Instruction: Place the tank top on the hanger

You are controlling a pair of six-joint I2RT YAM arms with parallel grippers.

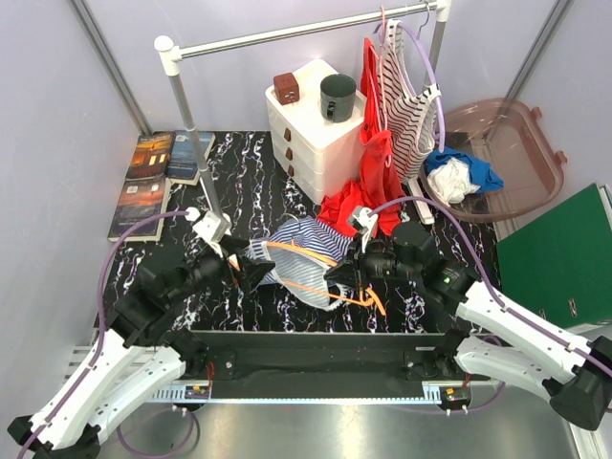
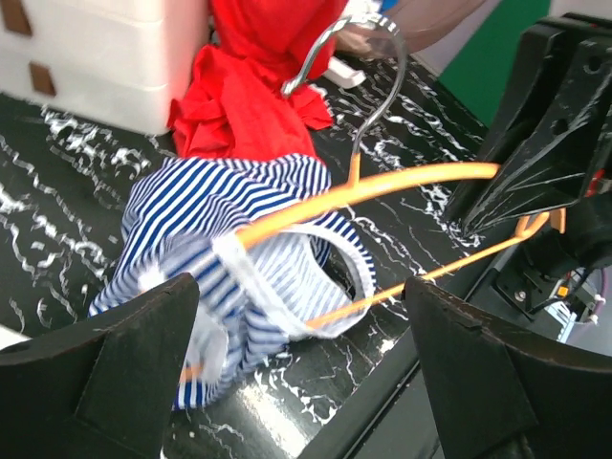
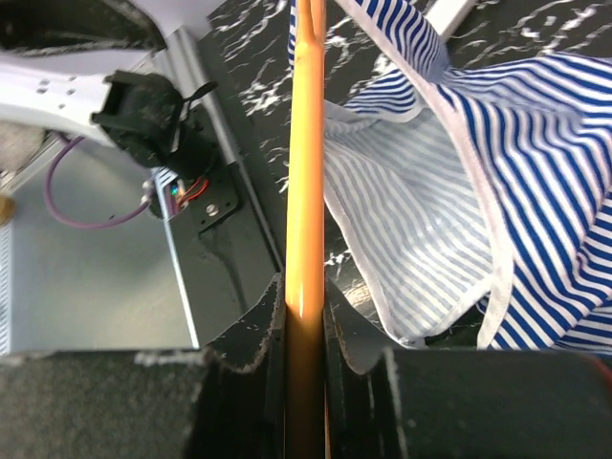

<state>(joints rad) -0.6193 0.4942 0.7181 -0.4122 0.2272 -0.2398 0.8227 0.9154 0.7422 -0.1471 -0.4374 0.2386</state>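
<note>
Hanger tight in raised right gripper

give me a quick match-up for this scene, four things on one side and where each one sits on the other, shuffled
Things:
1 hanger
2 tank top
3 red-and-white striped top
4 dark cylinder

Places:
a hanging from the rail
b on top of the white drawers
c clamped in the right gripper
d bunched on the table

Pairs: 1-c, 2-d, 3-a, 4-b
</note>
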